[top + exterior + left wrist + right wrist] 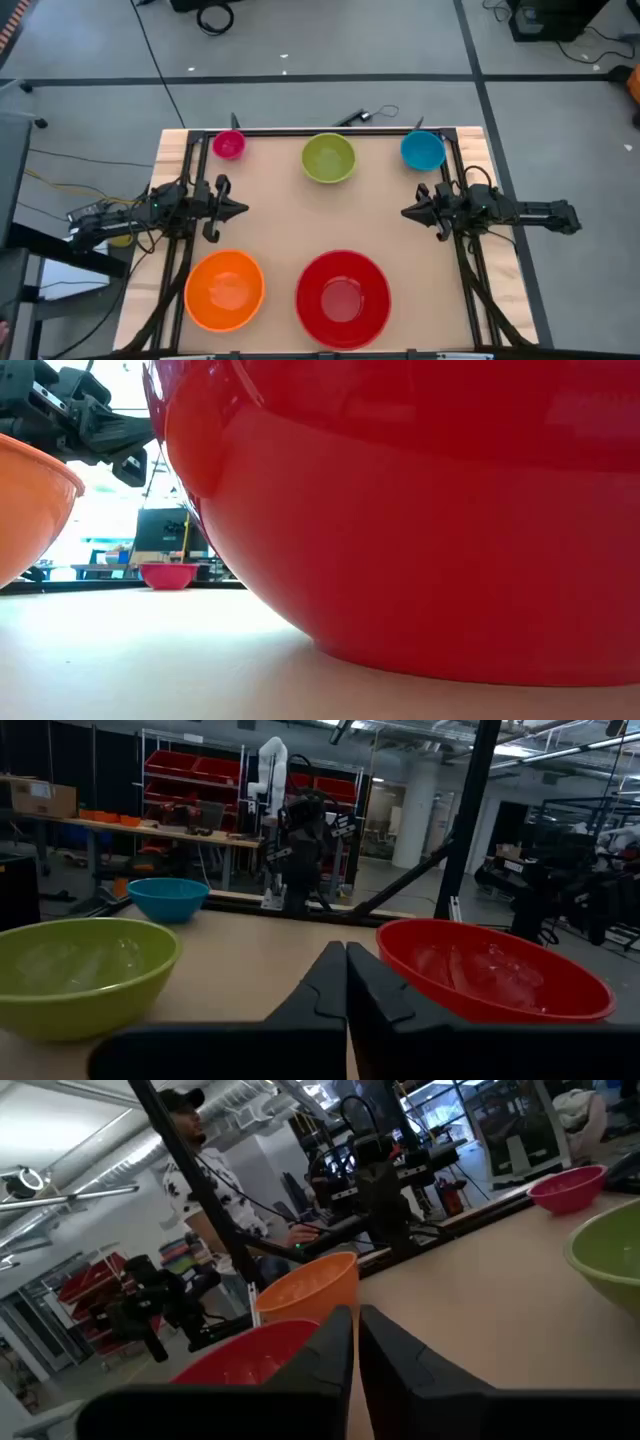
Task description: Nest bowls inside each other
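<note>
Five bowls stand upright on the table, each on its base and apart from the others. The pink bowl [228, 145], the green bowl [328, 158] and the blue bowl [423, 150] line the far edge. The orange bowl [225, 290] and the red bowl [343, 297] sit near the front. My left gripper [244, 208] hovers shut at the table's left, pointing toward the middle, with nothing in it [346, 970]. My right gripper [405, 212] faces it from the right, its fingers almost together and empty [355, 1335].
Bare tabletop [330, 220] lies between the two grippers. Black frame rails [460, 170] run along the table's sides and far edge. In the low view the red bowl [420, 510] fills most of the picture. A person [195, 1150] shows beyond the table in the right wrist view.
</note>
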